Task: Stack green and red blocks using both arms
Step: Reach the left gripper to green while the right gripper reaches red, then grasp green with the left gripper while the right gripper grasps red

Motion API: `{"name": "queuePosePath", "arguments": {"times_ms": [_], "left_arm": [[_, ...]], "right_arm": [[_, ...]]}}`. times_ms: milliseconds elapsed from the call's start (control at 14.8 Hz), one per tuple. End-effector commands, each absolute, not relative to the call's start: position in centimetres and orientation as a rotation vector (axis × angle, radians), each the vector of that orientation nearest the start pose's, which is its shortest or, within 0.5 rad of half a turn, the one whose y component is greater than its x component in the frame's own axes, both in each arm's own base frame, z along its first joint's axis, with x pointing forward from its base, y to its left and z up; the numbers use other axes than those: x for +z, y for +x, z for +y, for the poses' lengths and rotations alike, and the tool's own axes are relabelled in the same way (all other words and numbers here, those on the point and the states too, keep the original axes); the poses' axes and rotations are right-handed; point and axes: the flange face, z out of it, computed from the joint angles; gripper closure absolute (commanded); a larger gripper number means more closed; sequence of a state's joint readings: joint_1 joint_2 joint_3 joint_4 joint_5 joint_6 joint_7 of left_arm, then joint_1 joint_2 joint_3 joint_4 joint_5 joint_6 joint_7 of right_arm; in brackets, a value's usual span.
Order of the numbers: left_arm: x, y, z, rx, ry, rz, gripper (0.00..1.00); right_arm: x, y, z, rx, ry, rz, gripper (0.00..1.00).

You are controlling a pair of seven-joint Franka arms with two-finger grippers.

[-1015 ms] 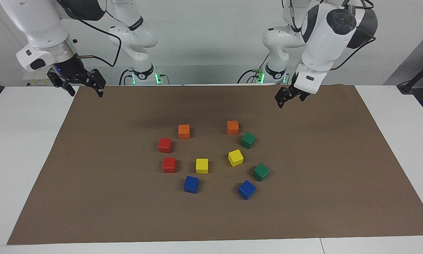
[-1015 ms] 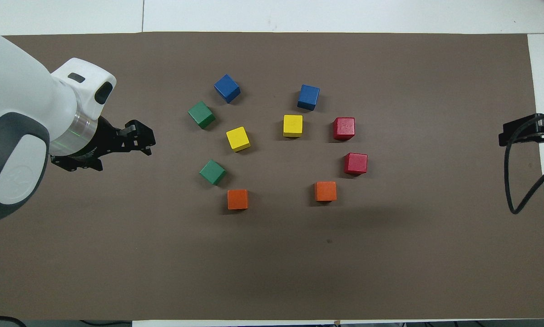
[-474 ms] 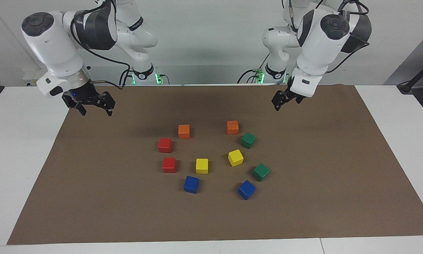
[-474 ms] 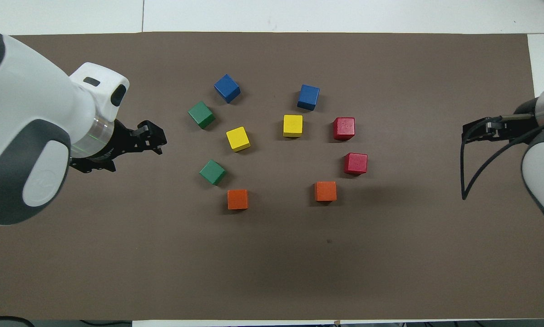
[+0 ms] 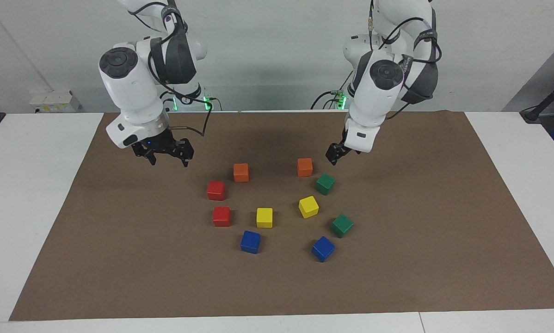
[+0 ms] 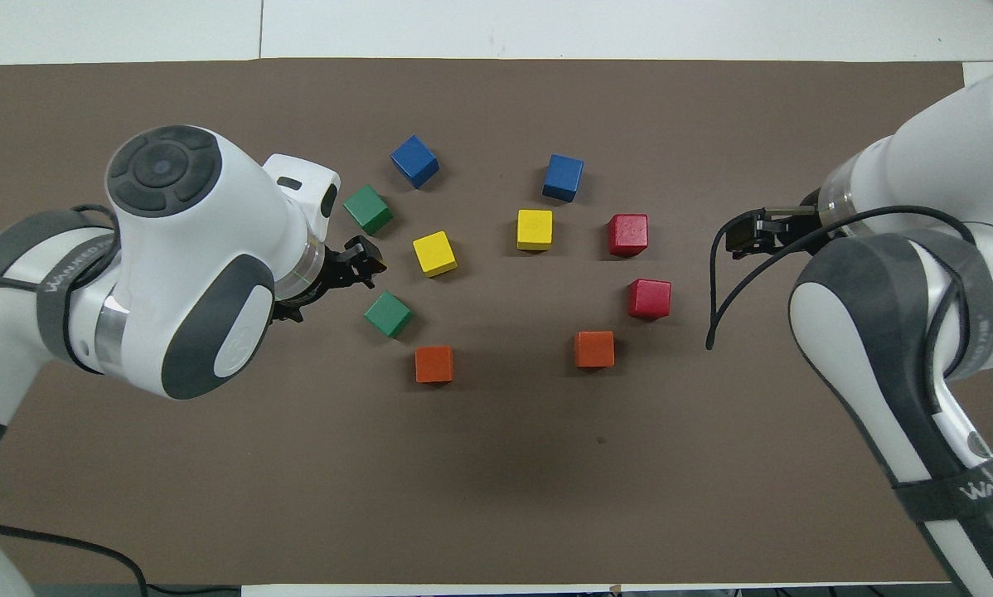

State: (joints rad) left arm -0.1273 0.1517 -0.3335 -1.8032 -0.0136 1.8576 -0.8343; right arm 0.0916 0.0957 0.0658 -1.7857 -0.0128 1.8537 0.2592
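Two green blocks (image 5: 325,183) (image 5: 341,225) lie on the brown mat toward the left arm's end of the cluster; in the overhead view they are the green blocks (image 6: 388,314) (image 6: 368,209). Two red blocks (image 5: 216,190) (image 5: 221,216) lie toward the right arm's end, showing from overhead as the red blocks (image 6: 650,298) (image 6: 627,235). My left gripper (image 5: 336,155) (image 6: 364,261) hangs open and empty above the mat, close by the nearer green block. My right gripper (image 5: 167,159) (image 6: 745,236) hangs open and empty over bare mat, apart from the red blocks.
Two orange blocks (image 5: 241,172) (image 5: 304,167) lie nearest the robots. Two yellow blocks (image 5: 264,217) (image 5: 308,206) sit in the middle, and two blue blocks (image 5: 250,242) (image 5: 323,249) lie farthest. The brown mat (image 5: 420,259) covers most of the white table.
Both arms have swung inward and down from the mat's ends toward the cluster of blocks. Both grippers stayed open. No block has moved.
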Motion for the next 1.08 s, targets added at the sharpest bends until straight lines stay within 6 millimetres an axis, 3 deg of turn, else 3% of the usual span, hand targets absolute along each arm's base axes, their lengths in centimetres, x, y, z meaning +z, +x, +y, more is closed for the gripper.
{"name": "queuePosePath", "arguments": {"times_ms": [0, 135, 474, 677, 880, 1015], "left_arm": [[42.6, 53.6, -26.5, 0.145, -3.045, -0.662, 0.00], [39.3, 52.2, -27.2, 0.096, -3.064, -0.688, 0.00], [37.4, 52.5, -27.4, 0.075, -3.062, -0.789, 0.00], [34.0, 52.3, -28.9, 0.038, -3.000, -0.790, 0.00], [34.0, 52.5, -29.0, 0.025, -3.006, -0.805, 0.00], [33.0, 52.6, -28.9, 0.036, -3.000, -0.824, 0.00]], "right_arm": [[47.4, 58.6, 10.3, 0.039, -3.149, 0.179, 0.02], [46.2, 59.0, 11.1, 0.038, -3.148, 0.164, 0.02], [43.3, 59.7, 14.1, 0.022, -3.139, 0.216, 0.02], [41.1, 60.3, 15.2, 0.023, -3.128, 0.217, 0.02], [39.8, 60.5, 16.0, 0.022, -3.124, 0.228, 0.02], [39.1, 60.5, 16.2, 0.029, -3.125, 0.228, 0.02]]}}
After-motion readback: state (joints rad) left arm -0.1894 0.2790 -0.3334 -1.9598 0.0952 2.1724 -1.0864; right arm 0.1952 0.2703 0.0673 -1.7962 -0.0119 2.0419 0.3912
